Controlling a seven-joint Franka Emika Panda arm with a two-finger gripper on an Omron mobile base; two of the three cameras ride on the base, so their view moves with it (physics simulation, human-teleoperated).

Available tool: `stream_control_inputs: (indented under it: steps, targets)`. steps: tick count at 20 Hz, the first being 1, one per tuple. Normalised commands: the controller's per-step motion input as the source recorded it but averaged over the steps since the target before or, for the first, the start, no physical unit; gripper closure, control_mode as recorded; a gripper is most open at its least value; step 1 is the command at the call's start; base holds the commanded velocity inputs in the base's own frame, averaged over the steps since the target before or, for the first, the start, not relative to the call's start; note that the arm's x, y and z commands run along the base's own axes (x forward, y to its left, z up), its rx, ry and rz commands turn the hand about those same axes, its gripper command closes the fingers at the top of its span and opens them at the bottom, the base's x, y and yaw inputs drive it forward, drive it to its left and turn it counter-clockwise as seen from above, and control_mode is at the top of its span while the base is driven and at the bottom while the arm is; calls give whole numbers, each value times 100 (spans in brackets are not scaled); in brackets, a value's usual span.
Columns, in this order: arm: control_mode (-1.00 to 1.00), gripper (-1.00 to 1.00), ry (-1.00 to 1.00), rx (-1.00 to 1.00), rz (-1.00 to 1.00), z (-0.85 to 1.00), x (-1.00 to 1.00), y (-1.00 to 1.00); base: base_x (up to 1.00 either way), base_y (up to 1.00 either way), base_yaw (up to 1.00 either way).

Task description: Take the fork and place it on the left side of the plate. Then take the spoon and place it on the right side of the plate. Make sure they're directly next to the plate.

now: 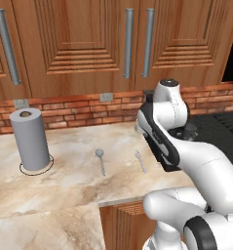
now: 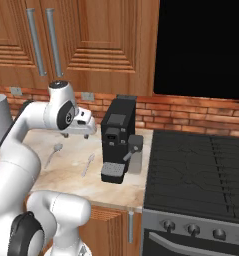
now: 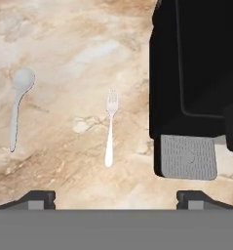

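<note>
On the marble counter lies the fork, tines pointing toward the wall; I also see the fork in both base views. The spoon lies parallel to it, a hand's width to its left, bowl toward the wall, and the spoon appears in the base views too. My gripper hovers above the counter, over the fork, open with nothing between its widely spread fingers. The plate is out of view.
A black coffee machine stands just right of the fork. A grey paper towel roll sits at the counter's left. A dark stove lies further right. The brick wall and wooden cabinets back the counter.
</note>
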Motion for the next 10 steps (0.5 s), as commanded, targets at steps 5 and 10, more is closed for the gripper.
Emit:
stream_control_inputs:
  steps: [5, 10]
  targets:
    - [-100, -100, 0, -5, 0, -49, 6, 27, 0, 0, 0]
    - [-100, -100, 0, 0, 0, -39, 5, 4, 0, 0, 0]
